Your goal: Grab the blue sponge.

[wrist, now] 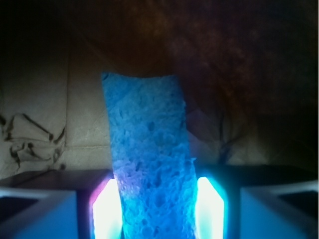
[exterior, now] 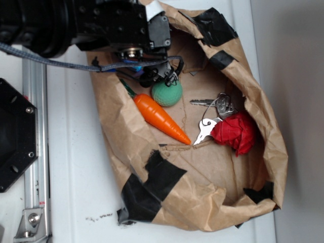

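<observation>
Two glowing fingertip pads (wrist: 105,209) of the black WidowX gripper (wrist: 157,209) sit hard against the sides of the light-blue rectangular porous foam sponge (wrist: 147,164), one on each flank, so the jaws are pinching it across its narrow width. In the wrist view the sponge's long axis runs straight out from between the pads, away from the camera, leaning slightly to the left at its far end. Its free end reaches toward the crumpled brown paper floor (wrist: 45,124) beyond (whether it touches that paper I cannot tell).

From the exterior view the arm hangs over the top-left corner of the taped brown paper bag tray (exterior: 202,202), wrist pointed down, its body hiding nearly all of the sponge. Just beside it lie the round teal-green ball (exterior: 167,93) and the orange plastic carrot (exterior: 159,119).
</observation>
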You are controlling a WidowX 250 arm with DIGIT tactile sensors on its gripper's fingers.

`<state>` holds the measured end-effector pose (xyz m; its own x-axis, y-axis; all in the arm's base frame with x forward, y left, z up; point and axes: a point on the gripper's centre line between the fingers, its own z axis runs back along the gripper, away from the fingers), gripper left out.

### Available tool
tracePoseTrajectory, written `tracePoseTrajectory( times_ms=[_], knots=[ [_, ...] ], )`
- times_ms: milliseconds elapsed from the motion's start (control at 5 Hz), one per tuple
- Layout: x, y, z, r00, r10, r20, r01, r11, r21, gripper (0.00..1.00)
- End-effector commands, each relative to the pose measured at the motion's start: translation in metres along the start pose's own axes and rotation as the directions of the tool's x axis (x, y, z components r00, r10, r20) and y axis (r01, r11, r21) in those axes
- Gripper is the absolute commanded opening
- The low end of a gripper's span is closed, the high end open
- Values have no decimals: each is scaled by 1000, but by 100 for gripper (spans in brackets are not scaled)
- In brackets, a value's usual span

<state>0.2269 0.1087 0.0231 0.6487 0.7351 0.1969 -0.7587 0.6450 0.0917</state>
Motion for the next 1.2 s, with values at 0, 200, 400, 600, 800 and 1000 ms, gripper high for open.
tracePoseTrajectory(
  times_ms=[0,200,400,600,800,1000],
  knots=[
    [10,16,-1,1000,-6,16,6,1000,9,0],
    [11,12,3,998,-58,21,58,998,5,0],
    [23,-28,55,967,-251,38,253,964,-84,0],
    [30,-71,107,912,-409,-26,404,908,-114,0],
    [13,-93,153,814,-581,16,568,789,-232,0],
    [-6,-92,165,705,-704,78,706,689,-162,0]
  ],
)
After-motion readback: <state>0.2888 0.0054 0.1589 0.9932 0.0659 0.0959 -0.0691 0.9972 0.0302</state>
